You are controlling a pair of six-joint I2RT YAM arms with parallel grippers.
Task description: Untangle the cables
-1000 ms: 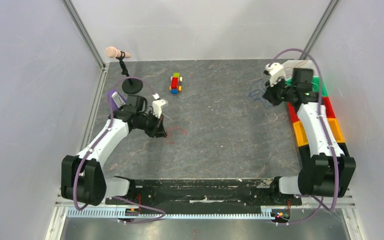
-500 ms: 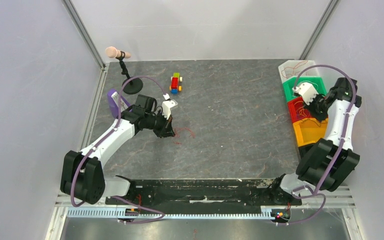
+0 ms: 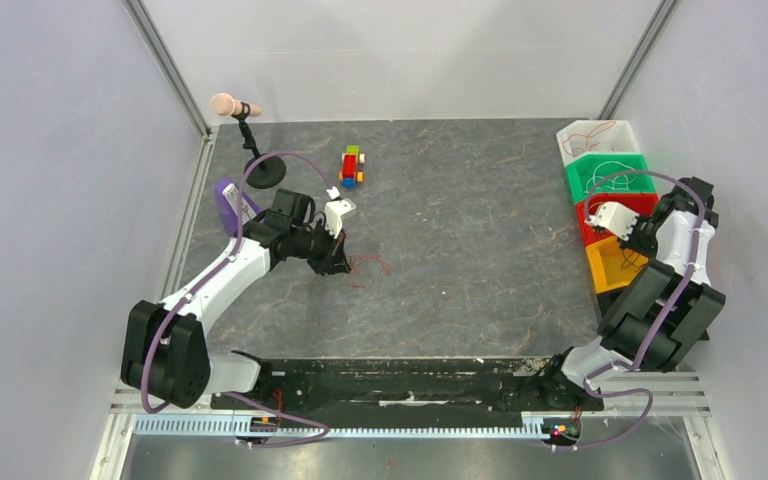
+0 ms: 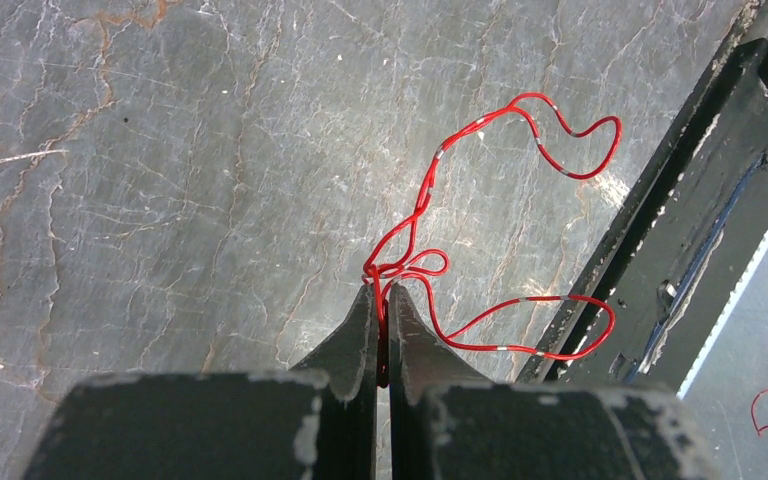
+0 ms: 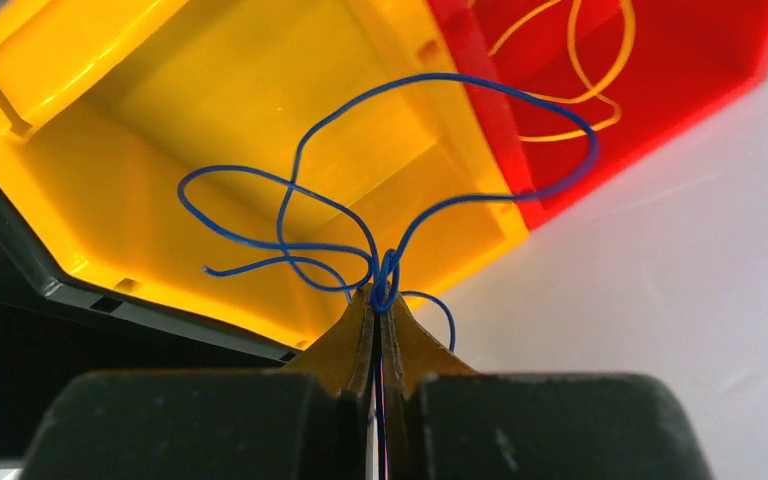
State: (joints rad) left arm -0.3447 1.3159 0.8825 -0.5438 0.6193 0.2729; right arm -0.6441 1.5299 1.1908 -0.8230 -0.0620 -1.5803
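Observation:
My left gripper is shut on a thin red cable that lies in loops on the grey table left of centre. In the left wrist view the closed fingertips pinch the red cable at a small knot, and its loops spread to the right. My right gripper is at the bins on the right edge. In the right wrist view it is shut on a thin blue cable, whose loops hang over the yellow bin.
A row of bins stands at the right edge: white, green, red, yellow. The red bin holds a yellow wire. A toy car and a microphone stand are at the back left.
My right arm swung from the table's back right to the bins, carrying the blue cable. My left gripper shifted a little right with the red cable.

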